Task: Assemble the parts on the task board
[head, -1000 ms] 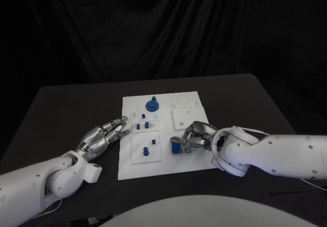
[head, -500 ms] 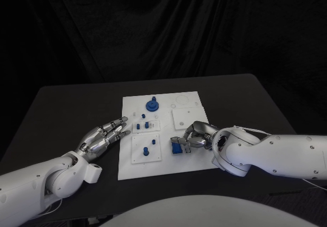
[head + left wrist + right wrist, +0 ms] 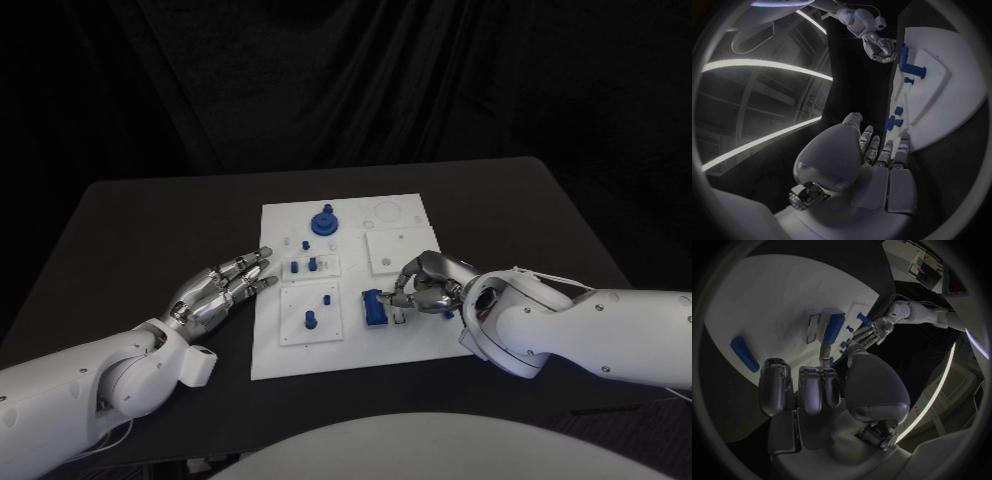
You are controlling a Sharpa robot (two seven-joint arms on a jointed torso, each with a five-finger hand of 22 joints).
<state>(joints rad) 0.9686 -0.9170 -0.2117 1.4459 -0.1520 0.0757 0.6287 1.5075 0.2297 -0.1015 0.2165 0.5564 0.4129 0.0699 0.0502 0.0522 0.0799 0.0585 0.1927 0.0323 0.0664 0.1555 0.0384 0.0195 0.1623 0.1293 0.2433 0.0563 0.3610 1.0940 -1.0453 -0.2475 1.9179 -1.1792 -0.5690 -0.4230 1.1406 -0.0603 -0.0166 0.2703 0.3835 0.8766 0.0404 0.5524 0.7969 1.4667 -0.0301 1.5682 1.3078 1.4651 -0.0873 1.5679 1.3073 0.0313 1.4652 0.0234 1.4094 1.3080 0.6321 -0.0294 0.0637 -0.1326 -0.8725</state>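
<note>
The white task board (image 3: 411, 335) lies mid-table. A round blue part (image 3: 325, 222) stands at its far end, small blue pegs (image 3: 303, 266) sit in a plate below it, and two pegs stand in the near-left plate. A blue block (image 3: 374, 306) stands near the board's middle; in the right wrist view the blue block (image 3: 832, 329) has one fingertip at its end. My right hand (image 3: 426, 285) is just right of it, fingers curled in with nothing between them. A blue bar (image 3: 743, 354) lies flat on the board beside that hand. My left hand (image 3: 219, 290) hovers, fingers spread, at the board's left edge.
The black table (image 3: 144, 220) surrounds the board, with bare room on both sides and behind it. A white square plate (image 3: 397, 250) sits on the board just beyond my right hand. My right forearm (image 3: 577, 325) lies across the table's near right.
My right hand has shifted a little right and away from me, one fingertip still at the blue block, which stays in place. The left hand has not moved.
</note>
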